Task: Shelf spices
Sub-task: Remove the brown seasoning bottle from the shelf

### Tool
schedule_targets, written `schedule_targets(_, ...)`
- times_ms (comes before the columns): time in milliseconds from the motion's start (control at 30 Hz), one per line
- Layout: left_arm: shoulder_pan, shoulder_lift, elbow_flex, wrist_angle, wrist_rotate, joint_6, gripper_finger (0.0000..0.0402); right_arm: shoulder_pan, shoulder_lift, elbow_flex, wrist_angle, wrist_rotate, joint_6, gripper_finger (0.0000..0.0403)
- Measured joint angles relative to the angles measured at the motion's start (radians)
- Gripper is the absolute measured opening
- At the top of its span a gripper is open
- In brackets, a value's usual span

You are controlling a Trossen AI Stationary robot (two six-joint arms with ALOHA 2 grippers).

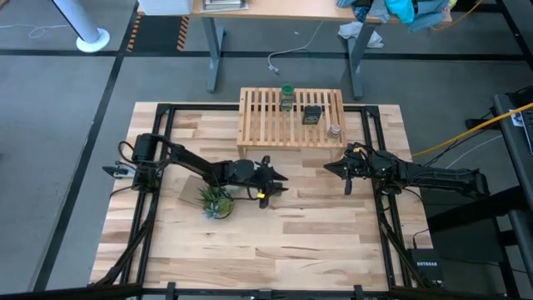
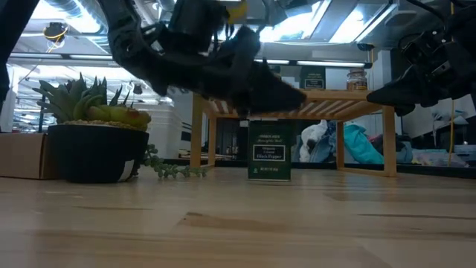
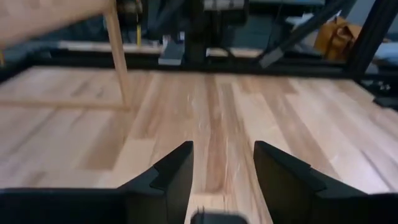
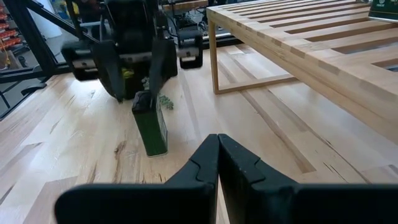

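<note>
left gripper (image 4: 134, 74) over the dark tin (image 4: 151, 127), fingers parted on either side of its top; a firm grip cannot be told. tin upright on the table (image 1: 316, 242) in front of the shelf (image 1: 262, 125). right gripper (image 1: 330, 169) closed, empty.

Tiny pale jar (image 1: 335, 131) label unreadable; shelf (image 4: 323, 43) cut off by edge
</note>
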Motion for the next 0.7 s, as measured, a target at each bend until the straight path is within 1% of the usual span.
schedule_targets(67, 0.000, -0.021, 0.000, 0.019, 0.000, 0.022, 0.0162, 0.000, 0.000, 0.002, -0.001, 0.000, 0.000, 0.0014)
schedule_targets(467, 0.000, -0.151, 0.000, 0.007, -0.009, 0.229, 0.0162, 0.000, 0.000, 0.083, 0.001, 0.000, -0.013, 0.0014)
schedule_targets(600, 0.003, -0.185, 0.000, -0.009, -0.069, 0.274, 0.0162, 0.000, 0.000, 0.119, -0.006, 0.000, -0.048, 0.0014)
schedule_targets(700, 0.016, -0.238, 0.000, -0.104, -0.149, 0.312, 0.0162, 0.000, 0.000, 0.145, -0.024, 0.000, -0.066, 0.0014)
